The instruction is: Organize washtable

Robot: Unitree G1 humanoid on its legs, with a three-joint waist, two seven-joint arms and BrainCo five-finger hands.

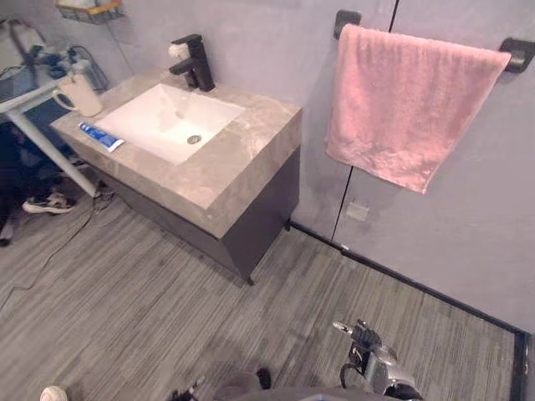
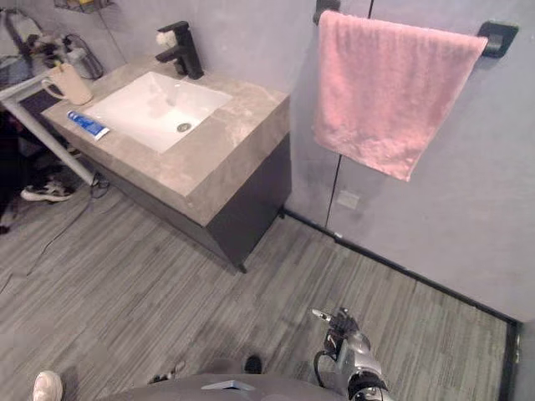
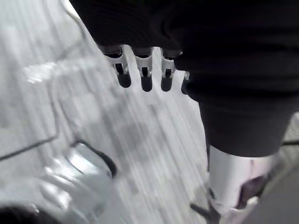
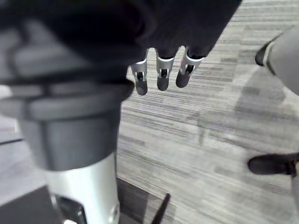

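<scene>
Up left against the grey wall: desk (image 1: 251, 159) with a stone-look top and dark base. White sink basin (image 1: 159, 117) is sunk into the top, with a black faucet (image 1: 195, 63) at its back edge. Cream mug (image 1: 79, 93) stands upright on the desk's far left corner, beside the basin. Blue toothpaste tube (image 1: 101, 136) lies flat on the front left rim, just beside the basin and apart from the mug.

Pink towel (image 1: 401, 100) is draped over a wall bar with black mounts (image 1: 518, 52), to the right of the desk and not touching it.

Right hand (image 1: 365, 337) is low at the bottom right of the head views, over the striped grey floor (image 1: 125, 309) and well apart from the desk. Its wrist view shows the fingers (image 4: 161, 74) straight, nothing in them: released. Left hand (image 3: 145, 70) in its own wrist view is also over the floor, fingers straight, nothing held: released.

Wire shelf (image 1: 88, 10) hangs on the wall above the mug. White side table (image 1: 25, 100) stands left of the desk, with a dark sneaker (image 1: 48, 203) on the floor by it. A person's white shoe (image 1: 52, 393) is at the lower left corner.
</scene>
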